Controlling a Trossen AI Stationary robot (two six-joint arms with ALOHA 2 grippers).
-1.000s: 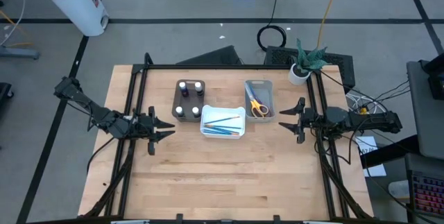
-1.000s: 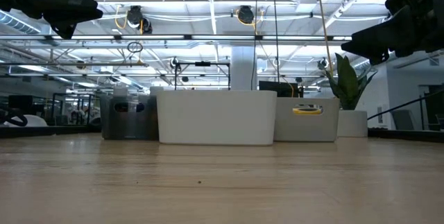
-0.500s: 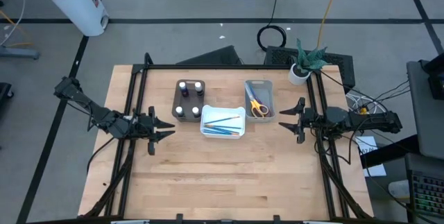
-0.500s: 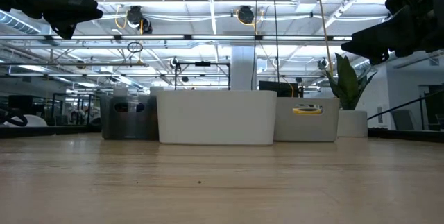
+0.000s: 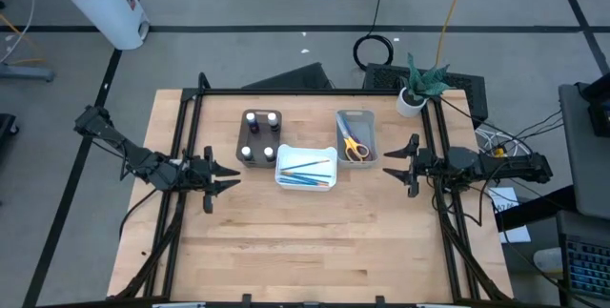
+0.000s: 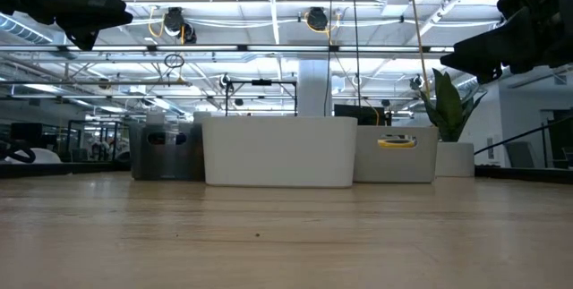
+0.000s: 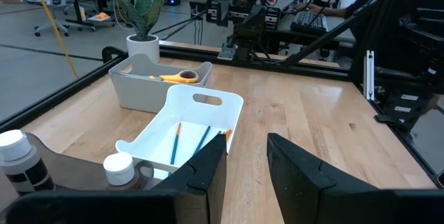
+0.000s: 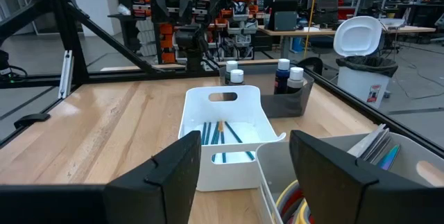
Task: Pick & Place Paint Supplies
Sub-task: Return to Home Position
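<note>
Several small dark paint bottles with white caps [image 5: 259, 136] stand in a brown tray [image 5: 242, 138] at the table's far left of centre. Thin blue brushes [image 5: 307, 168] lie in a white tray [image 5: 282, 176]. Yellow-handled scissors [image 5: 355, 146] lie in a grey tray [image 5: 368, 127]. My left gripper [image 5: 229, 176] hovers open and empty left of the trays; its wrist view [image 7: 246, 165] shows the bottles [image 7: 119, 170] and brushes [image 7: 201, 141] ahead. My right gripper [image 5: 391, 165] hovers open and empty to the right of the trays, facing them [image 8: 243, 175].
A potted plant [image 5: 419, 89] stands at the table's far right corner. Black frame rails [image 5: 186, 155] run along the table's left, right and far edges. Bare wood [image 5: 305, 241] fills the near half of the table.
</note>
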